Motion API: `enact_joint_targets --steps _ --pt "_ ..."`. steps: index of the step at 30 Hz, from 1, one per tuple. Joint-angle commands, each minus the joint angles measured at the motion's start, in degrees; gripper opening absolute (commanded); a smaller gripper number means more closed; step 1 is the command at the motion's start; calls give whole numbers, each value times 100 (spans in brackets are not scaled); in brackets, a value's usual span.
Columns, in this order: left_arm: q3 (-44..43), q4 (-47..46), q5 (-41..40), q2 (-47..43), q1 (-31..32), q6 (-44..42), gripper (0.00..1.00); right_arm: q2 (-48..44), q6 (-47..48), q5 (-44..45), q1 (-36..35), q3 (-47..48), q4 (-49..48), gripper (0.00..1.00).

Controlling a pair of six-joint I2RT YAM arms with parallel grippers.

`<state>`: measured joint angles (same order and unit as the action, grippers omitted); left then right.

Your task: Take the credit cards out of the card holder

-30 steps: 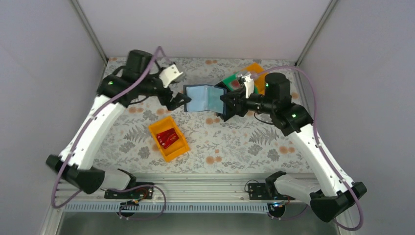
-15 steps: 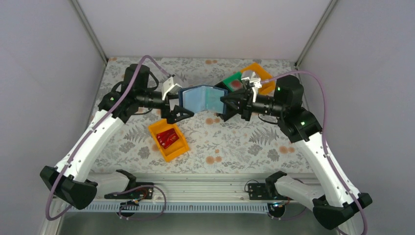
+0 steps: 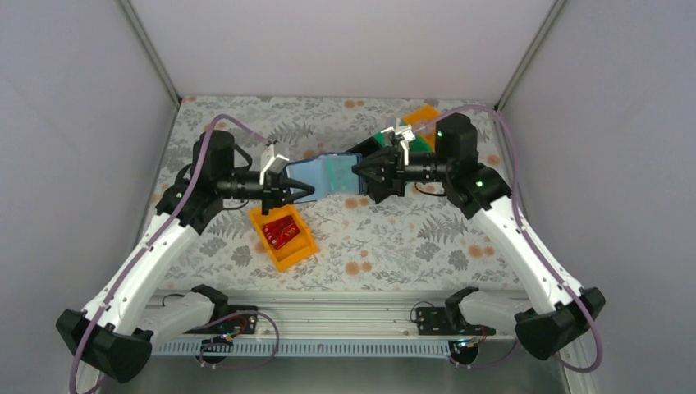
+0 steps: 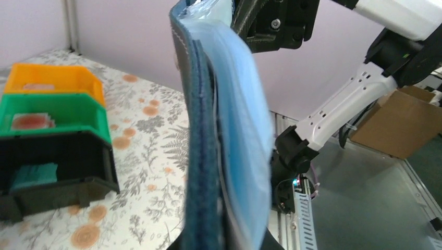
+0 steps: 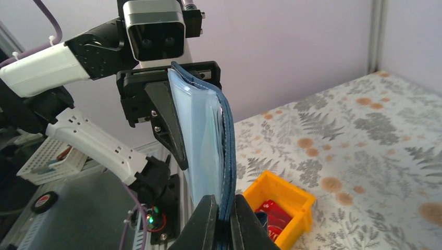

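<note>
Floral table [image 3: 394, 238]. The card holder [image 3: 324, 175] hangs spread open in the air above it, between the arms. Left gripper [image 3: 283, 187] is clamped on its left edge and right gripper [image 3: 359, 171] pinched tight on its right. Near orange bin [image 3: 287, 259] holds red credit cards [image 3: 281, 231].

Count recorded: one card holder [image 3: 324, 175]; two end effectors, being left end effector [image 3: 287, 187] and right end effector [image 3: 361, 171]; four bins, being front orange bin [image 3: 305, 246], rear orange bin [image 4: 52, 78], green bin [image 4: 52, 112], black bin [image 4: 57, 151].

card holder [image 4: 198, 156] of stitched matt navy fabric and glossy clear plastic, smooth orange plastic bin [image 3: 261, 220], matt floral-printed table [image 3: 394, 238]
</note>
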<state>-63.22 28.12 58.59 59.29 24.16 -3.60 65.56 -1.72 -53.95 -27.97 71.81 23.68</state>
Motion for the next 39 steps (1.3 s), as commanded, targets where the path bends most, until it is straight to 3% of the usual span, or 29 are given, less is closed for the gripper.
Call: enact_joint_targets --steps 1,3,5,6,9,13,16,21,26,30,39 --pt "595 -656 -60 -542 -225 482 2 247 226 -626 -80 225 -257 7" --pt "874 -789 -103 -770 -337 520 2 317 272 -651 -144 260 -254 19" --pt "1131 -938 -104 -978 -410 543 2 357 215 -551 -194 227 -351 51" --pt "1235 -981 -105 -1060 -422 525 2 391 189 -436 -223 202 -385 63" --pt "1384 -862 -155 -1186 -426 274 2 530 240 197 -342 140 -377 80" --pt "1519 -786 -285 -1225 -405 69 2 583 382 884 -574 -13 -444 96" --pt "1670 -959 -255 -1318 -380 5 2 427 564 1459 -869 -237 -658 97" --pt "2128 -1514 -32 -1671 -369 -184 2 -80 1550 1346 -881 -580 -388 96" --pt "2551 -2097 116 -1909 -330 -333 2 -450 1617 1750 -745 -830 -261 96" --pt "2822 -2333 31 -2080 -267 -587 2 -213 1585 1464 -728 -782 43 95" --pt "3060 -3022 -118 -2007 -193 -242 2 393 1623 848 -745 -487 61 91"
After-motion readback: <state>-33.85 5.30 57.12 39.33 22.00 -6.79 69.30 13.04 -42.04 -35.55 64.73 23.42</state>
